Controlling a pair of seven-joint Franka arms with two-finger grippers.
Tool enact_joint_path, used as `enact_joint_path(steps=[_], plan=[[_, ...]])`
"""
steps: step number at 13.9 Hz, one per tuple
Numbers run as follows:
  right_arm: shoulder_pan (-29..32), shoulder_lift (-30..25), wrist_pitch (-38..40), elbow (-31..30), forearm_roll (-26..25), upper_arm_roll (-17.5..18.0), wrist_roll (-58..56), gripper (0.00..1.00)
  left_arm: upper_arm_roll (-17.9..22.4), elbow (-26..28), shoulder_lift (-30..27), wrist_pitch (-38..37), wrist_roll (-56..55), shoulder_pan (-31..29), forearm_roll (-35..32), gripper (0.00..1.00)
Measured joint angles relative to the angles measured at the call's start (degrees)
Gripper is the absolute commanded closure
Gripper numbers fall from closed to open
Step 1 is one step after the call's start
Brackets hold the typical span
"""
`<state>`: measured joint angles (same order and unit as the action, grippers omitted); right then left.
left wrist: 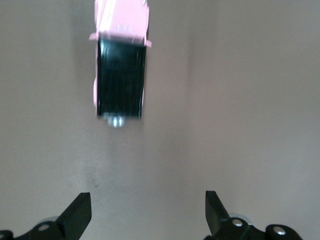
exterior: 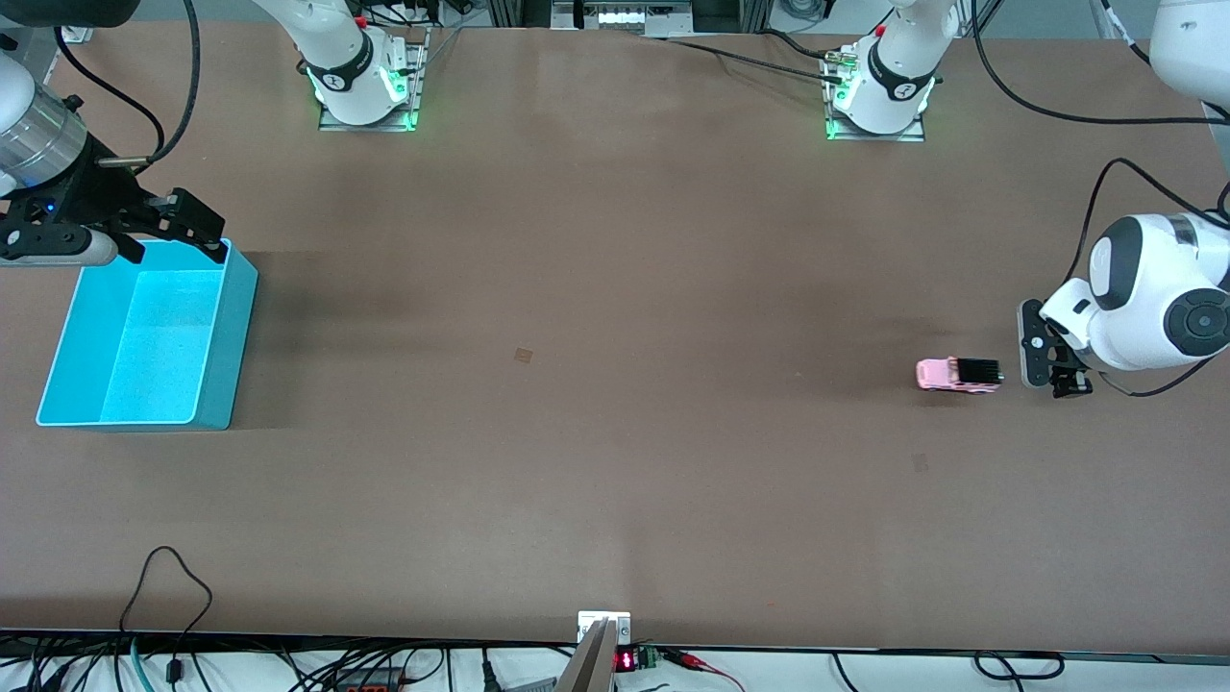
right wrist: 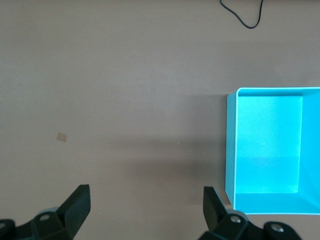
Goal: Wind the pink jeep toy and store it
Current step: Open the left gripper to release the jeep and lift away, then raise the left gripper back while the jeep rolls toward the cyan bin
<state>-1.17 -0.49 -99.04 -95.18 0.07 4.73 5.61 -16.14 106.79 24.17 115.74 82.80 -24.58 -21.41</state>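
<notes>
We see a wide brown bench with a flat, dull top. Along the edge nearest the front camera, black cables loop over the bench rim, and a small grey bracket sits at the middle of that edge.

Farther in, toward the left arm's end of the bench, the pink jeep toy stands on its wheels on the bare top. It is a little boxy car, smooth light pink at one end, with a black ribbed roof at the end that faces the left gripper. In the left wrist view we see the ribs as thin straight lines on the black roof, and a small shiny silver knob sticks out of the car's black end.

The left gripper is just beside the toy, well above the bench top, at the left arm's end. Its two black pointed fingers are spread wide, and nothing is between them. The toy lies free, a little apart from the fingertips.

At the right arm's end we see a blue box. It is a smooth plastic tub with straight walls and square corners.

The right gripper waits over the box's rim that is farthest from the front camera. Its black fingers are spread wide too, and they hold nothing.
</notes>
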Motion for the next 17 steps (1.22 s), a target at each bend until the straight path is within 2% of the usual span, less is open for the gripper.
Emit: enact_joint_path(steps=[6,13,15,17], plan=[[0.0,0.0,0.0,0.0,0.0,0.0,0.0,0.0,-10.7,-9.1,-1.2,-18.1,-20.9,0.2,3.6,0.0],[0.0,0.0,0.0,0.0,0.0,0.0,0.0,0.0,-22.6,-20.3,-1.5,-31.7,-53.1,0.4,5.6,0.0],[0.0,0.0,0.0,0.0,0.0,0.0,0.0,0.0,-24.0,-23.3,-1.8,-32.9,-60.2,1.0,6.7,0.0],[0.0,0.0,0.0,0.0,0.0,0.0,0.0,0.0,-22.0,-24.6,-3.4,-33.0,-65.7,3.7,7.3,0.0]])
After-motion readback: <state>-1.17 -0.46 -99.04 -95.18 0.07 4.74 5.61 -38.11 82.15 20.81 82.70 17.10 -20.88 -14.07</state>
